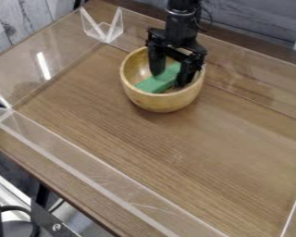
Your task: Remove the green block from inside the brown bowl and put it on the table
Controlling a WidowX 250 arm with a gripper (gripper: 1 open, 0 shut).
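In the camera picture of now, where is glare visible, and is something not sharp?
In the camera view, a bright white glare streak lies at the left, by the clear wall along the table; the dark pincer over the brown bowl shows little inner detail, and the whole image looks soft and coarse, so fine edges of the green block are hard to tell.

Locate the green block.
In the camera view, the green block lies inside the brown bowl, at upper centre, right by the open gripper.
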